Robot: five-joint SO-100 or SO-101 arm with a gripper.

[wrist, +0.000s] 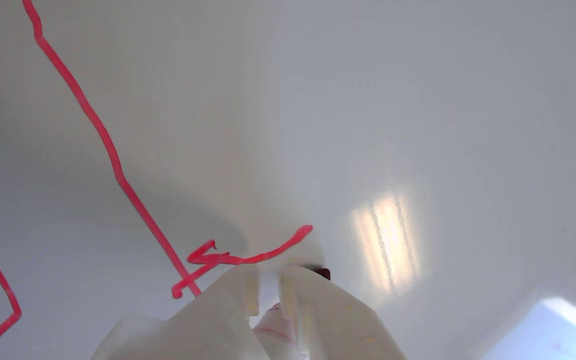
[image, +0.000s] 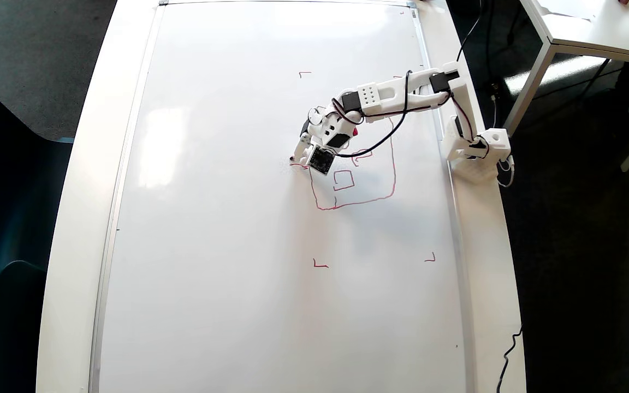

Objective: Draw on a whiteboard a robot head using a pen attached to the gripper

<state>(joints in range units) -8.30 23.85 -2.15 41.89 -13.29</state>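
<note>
The whiteboard [image: 227, 245] lies flat and fills most of the overhead view. The robot head [image: 393, 174] is a red rounded-square outline with a small square [image: 343, 180] inside. My gripper [image: 299, 154] hangs over the outline's upper left corner. In the wrist view the gripper [wrist: 268, 275] is shut on the pen [wrist: 274, 322], whose white barrel shows between the white fingers [wrist: 228, 310]. Its dark red tip [wrist: 323, 273] is at the board, at the end of a short wavy red stroke [wrist: 248, 258] that crosses the long outline line [wrist: 108, 145].
Red corner ticks [image: 320, 265] [image: 430, 258] [image: 304, 73] mark the board. The arm's base [image: 478, 147] stands at the board's right edge. A white-legged desk [image: 565, 38] is at the top right, a dark chair [image: 3, 180] on the left, a black cable [image: 508, 355] at the bottom right.
</note>
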